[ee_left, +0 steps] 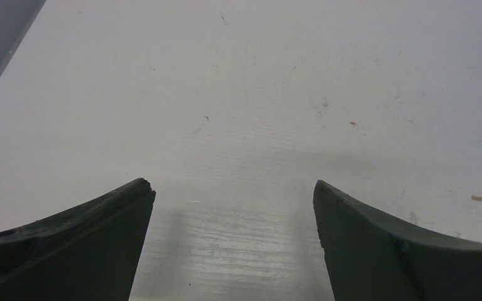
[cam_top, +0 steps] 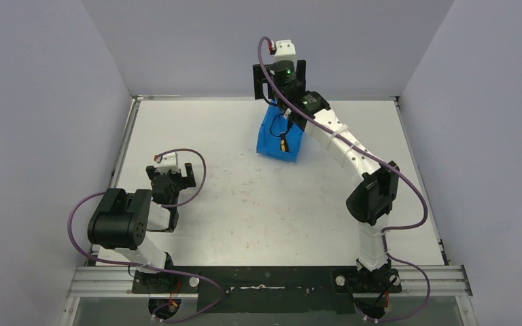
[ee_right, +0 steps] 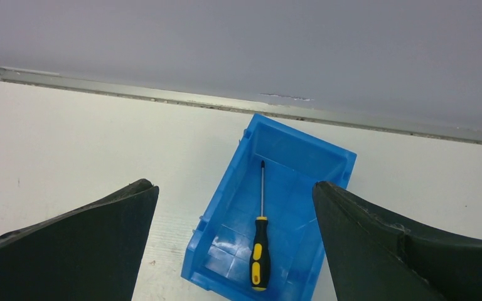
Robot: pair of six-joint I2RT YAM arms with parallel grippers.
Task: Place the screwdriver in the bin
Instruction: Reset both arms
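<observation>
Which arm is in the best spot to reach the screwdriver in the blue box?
Right. The right gripper hangs open above the bin, with the screwdriver lying inside. The left gripper is open over the table, far from it.

Left arm [cam_top: 119,221] is sitting folded tight near its base, elbow tucked back, wrist pointing forward and slightly down. Left tool [ee_left: 232,188] is holding its jaws wide apart, and both dark fingers [ee_left: 81,244] are showing at the bottom of the left wrist view. Right arm [cam_top: 343,146] is reaching far out, stretching diagonally toward the back centre, elbow lifted, wrist pitching down. Right tool [ee_right: 235,188] is hanging up high with jaws spread just as wide. The two arms are sitting well apart, not touching.
</observation>
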